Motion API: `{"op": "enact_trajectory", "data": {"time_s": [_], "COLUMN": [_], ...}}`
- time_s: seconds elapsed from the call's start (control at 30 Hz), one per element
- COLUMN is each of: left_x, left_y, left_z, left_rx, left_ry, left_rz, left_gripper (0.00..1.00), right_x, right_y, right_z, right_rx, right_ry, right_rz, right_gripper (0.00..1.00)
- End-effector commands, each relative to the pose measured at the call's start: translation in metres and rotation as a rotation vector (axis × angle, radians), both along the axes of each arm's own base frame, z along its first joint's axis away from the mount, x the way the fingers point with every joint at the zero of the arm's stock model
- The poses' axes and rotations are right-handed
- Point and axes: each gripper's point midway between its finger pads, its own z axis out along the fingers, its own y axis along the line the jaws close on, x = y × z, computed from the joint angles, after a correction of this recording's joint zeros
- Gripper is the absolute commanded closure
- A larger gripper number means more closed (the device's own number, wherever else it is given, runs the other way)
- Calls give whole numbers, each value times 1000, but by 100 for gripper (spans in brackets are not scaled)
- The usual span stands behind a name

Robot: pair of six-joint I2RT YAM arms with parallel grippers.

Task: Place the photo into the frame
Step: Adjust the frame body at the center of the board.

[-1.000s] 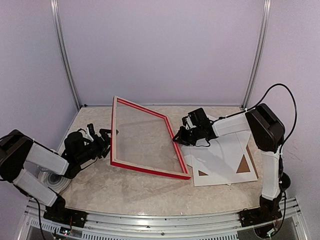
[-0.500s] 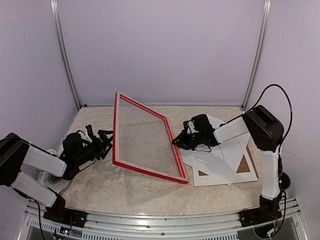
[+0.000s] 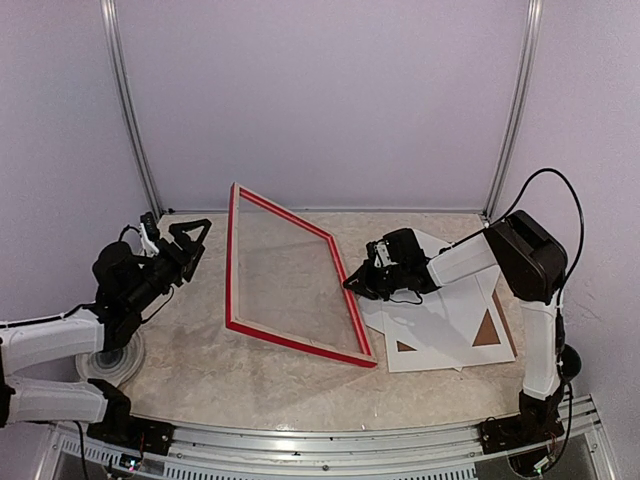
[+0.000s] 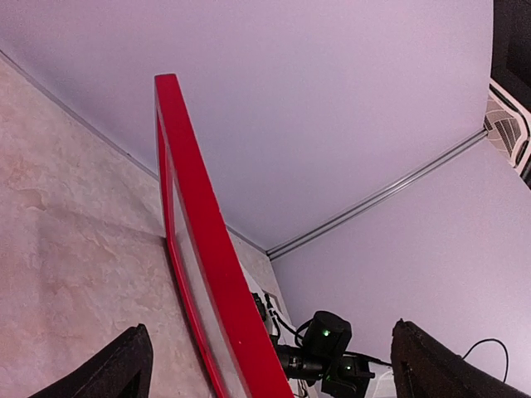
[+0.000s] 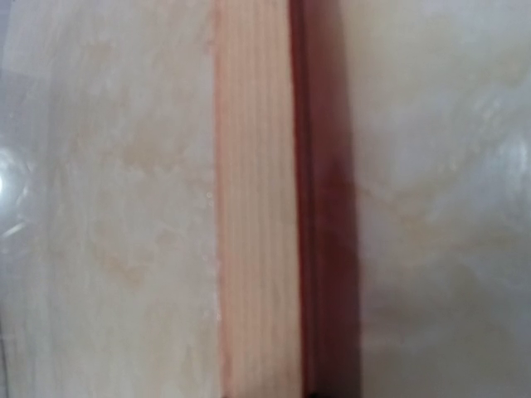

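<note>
Frame (image 3: pixel 300 342) tilted up, R gripper (image 3: pixel 352 284) pinching its edge.

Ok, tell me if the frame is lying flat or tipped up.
Tipped up: the frame has its left edge raised off the table, right edge low at the right gripper; left gripper apart.

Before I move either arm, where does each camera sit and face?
Top external: above and behind the bases, looking down on the table, the tilted frame, left gripper and right gripper.
Left wrist: raised, aimed level along the frame's red edge toward the back wall; its own fingers at the bottom corners.
Right wrist: close on the frame's rail, pale wood beside red; no fingers show.
Shared: top and left wrist both show the right gripper.
</note>
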Motion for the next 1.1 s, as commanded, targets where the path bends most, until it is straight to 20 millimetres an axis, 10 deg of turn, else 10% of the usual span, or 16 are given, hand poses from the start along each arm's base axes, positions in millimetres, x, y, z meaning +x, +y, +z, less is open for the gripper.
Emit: {"op": "enact_trajectory", "data": {"time_s": [0.0, 0.23, 1.07], "left_x": [7, 20, 25], "left_y": [-19, -45, -42], "left_z": [-9, -20, -35], "left_rx": [73, 216, 348], "left_ry": [55, 125, 234], "left_rz": [-68, -96, -79], "left_gripper": [1, 9, 60], "right_x": [7, 7, 3], "right_y": [4, 4, 5], "right_z": [16, 20, 15], "right_rx": [39, 32, -37], "right_ry": [-19, -32, -63], "right_rz": [6, 6, 3], "right_gripper": [98, 98, 94]}}
